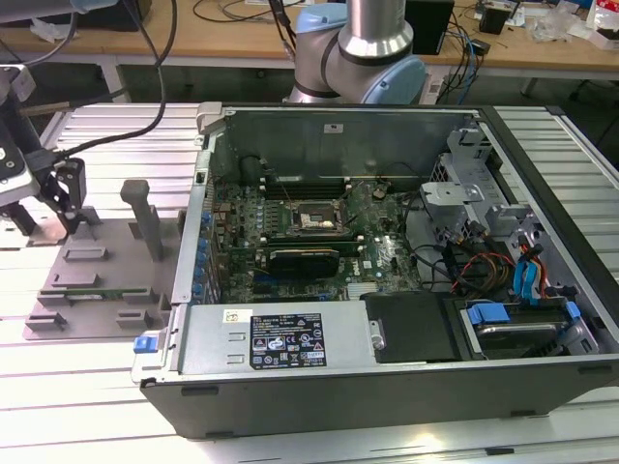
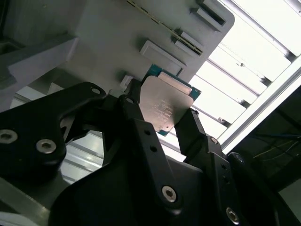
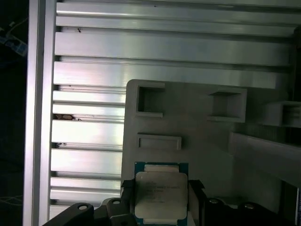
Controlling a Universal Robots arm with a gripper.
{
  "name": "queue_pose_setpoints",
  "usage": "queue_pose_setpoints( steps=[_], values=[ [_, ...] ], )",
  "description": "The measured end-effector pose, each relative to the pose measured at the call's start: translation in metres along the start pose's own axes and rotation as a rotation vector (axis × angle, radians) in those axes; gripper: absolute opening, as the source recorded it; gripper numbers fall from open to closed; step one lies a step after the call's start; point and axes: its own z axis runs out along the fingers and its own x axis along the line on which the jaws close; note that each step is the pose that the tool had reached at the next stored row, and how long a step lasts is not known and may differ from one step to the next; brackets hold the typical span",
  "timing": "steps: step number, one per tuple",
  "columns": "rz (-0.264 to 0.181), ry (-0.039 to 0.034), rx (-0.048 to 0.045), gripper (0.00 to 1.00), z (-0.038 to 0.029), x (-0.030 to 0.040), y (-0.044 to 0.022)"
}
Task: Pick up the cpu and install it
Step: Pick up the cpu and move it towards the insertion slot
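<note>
The black pincer [image 3: 162, 187] is clenched on the small, square, silver-topped cpu [image 2: 164, 106] by two opposite edges, at the grey moulded holder plate [image 3: 202, 141]. It looks light, stiff and slick-lidded, with a delicate underside, so edges only.

I'm looking at an electronics lab: a ribbed silver aluminium worktable [image 1: 68, 387], an opened black-and-grey metal computer case [image 1: 290, 406], and cable-strewn pale wooden benches [image 1: 542, 48] behind.

arm [image 1: 375, 24]: silver tube, pale-blue joints | gripper [image 2: 162, 113]: black, silver screws
</note>
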Motion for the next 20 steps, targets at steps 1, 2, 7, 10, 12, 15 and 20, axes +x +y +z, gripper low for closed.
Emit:
queue_pose_setpoints(
  steps=[1, 2, 7, 10, 12, 15, 20],
  values=[
    [0.000, -0.0006, -0.0002, 0.54, 0.0019, -0.0001, 0.0001],
    [0.000, -0.0007, -0.0001, 0.54, 0.0060, 0.0000, 0.0002],
    [-0.011, -0.0012, -0.0037, 0.54, 0.0290, 0.0021, -0.0008],
    [-0.024, -0.0014, -0.0038, 0.54, 0.0369, 0.0020, -0.0006],
    [-0.029, -0.0017, -0.0038, 0.54, 0.0408, 0.0018, -0.0005],
    [-0.038, -0.0018, -0.0037, 0.54, 0.0477, 0.0016, 0.0004],
    [-0.053, -0.0021, -0.0037, 0.54, 0.0551, 0.0010, 0.0060]
  ],
)
